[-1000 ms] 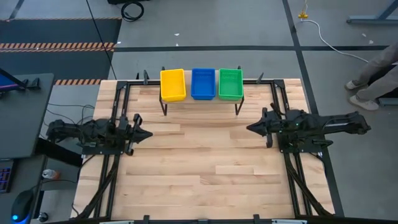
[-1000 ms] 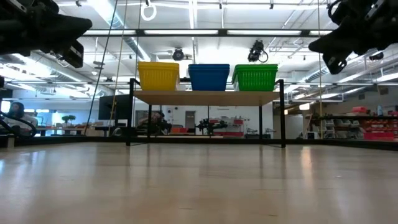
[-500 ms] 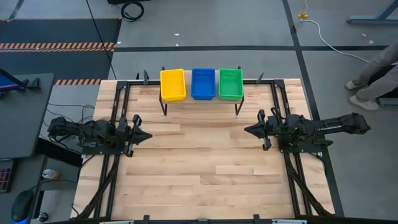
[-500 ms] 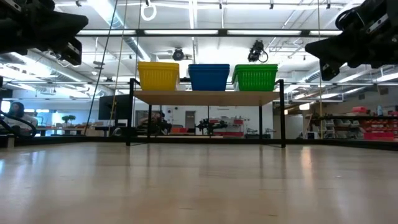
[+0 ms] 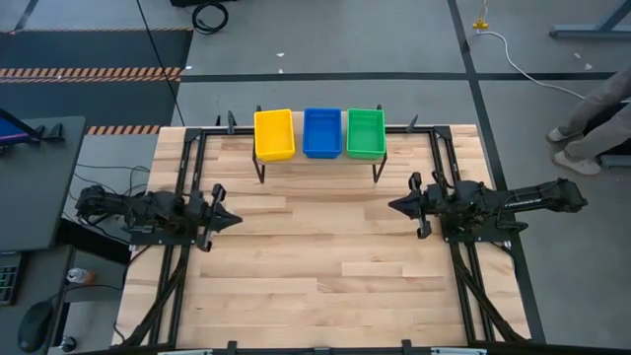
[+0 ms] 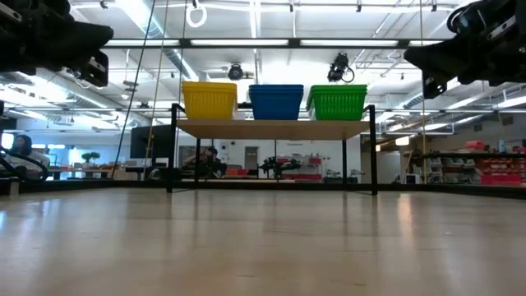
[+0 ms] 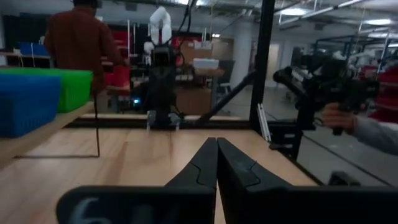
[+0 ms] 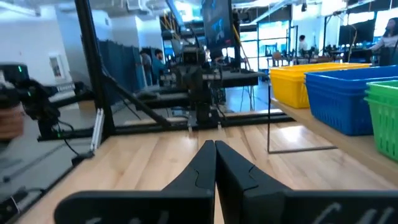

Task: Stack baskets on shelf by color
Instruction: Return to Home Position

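Observation:
A yellow basket stack, a blue one and a green one stand side by side on the shelf at the table's far edge; how many baskets each stack holds I cannot tell. My left gripper hovers shut and empty at the table's left, pointing right. My right gripper hovers shut and empty at the table's right, pointing left. Both are well clear of the shelf. In the left wrist view the fingers meet; in the right wrist view the fingers meet too.
The shelf's thin black legs stand on the slatted tabletop. Black frame rails run along the table's sides. A person's legs show on the floor beyond the table's right edge; another person stands behind it.
My right gripper has turned a little in place and stayed shut. My left gripper has barely shifted. The baskets on the shelf have not moved.

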{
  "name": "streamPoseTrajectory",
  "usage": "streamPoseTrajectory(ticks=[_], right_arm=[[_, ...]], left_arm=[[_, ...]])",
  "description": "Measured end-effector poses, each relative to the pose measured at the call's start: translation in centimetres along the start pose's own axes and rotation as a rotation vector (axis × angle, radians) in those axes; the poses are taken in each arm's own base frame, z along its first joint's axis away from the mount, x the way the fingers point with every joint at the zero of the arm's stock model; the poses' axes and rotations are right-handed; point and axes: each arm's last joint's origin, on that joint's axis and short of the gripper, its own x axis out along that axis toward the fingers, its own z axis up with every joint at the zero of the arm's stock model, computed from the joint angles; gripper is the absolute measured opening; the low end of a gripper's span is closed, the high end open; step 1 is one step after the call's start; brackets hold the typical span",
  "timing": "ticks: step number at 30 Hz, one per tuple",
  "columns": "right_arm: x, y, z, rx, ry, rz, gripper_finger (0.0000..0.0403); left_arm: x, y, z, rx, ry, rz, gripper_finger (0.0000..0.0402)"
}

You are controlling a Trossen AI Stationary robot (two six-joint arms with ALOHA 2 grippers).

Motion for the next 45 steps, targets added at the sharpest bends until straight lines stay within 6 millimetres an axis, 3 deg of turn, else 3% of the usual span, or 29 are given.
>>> streamPoseTrajectory(ticks=[9,22,30,45], right_arm=[[0.0,0.0,0.1,0.042,-0.010,-0.053,0.0008],[-0.3,-0.2,-1.2,0.060,0.118,-0.071,0.0008],[-0.5,-0.3,-1.5,0.040,0.152,-0.115,0.0008],[-0.5,-0.3,-1.6,0.036,0.165,-0.117,0.0020]], left_arm=[[0.0,0.2,-0.4,0.058,0.043,0.068,0.0006],[-0.5,0.4,-0.4,0.046,0.213,0.116,0.0006],[-0.1,0.4,-0.8,0.051,0.085,0.107,0.0005],[0.0,0.4,-0.8,0.120,0.086,0.122,0.0021]])
